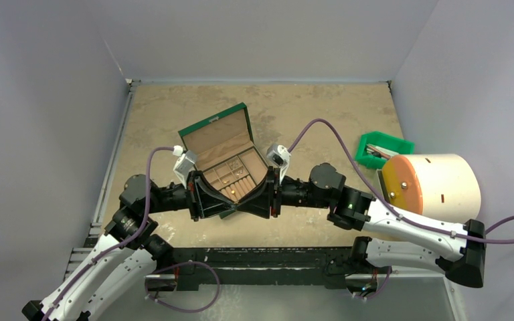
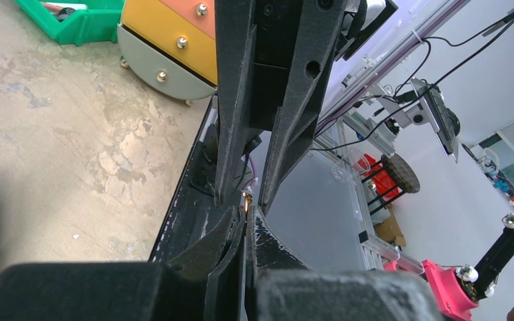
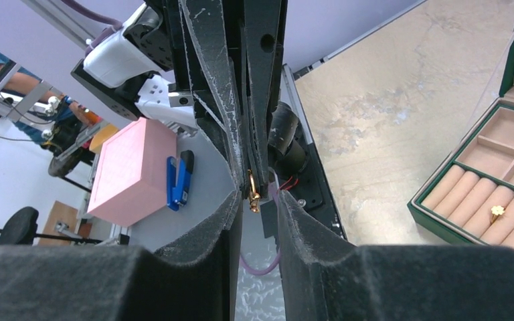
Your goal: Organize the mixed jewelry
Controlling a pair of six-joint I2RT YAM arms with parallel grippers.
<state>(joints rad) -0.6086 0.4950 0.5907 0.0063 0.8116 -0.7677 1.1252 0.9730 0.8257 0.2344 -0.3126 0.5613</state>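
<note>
Right wrist view: the left gripper (image 3: pixel 251 175), clamped on a tiny gold-coloured metal jewelry piece (image 3: pixel 253 194), holds it between the parted jaws of the right gripper (image 3: pixel 260 200), which should close squarely before release.

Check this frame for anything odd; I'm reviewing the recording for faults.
One thing: a tiny gold piece hangs in mid-air, pinched at the tips of the left gripper, while the right gripper, fingers open, meets it tip to tip. It lies in no compartment of the green box.
</note>
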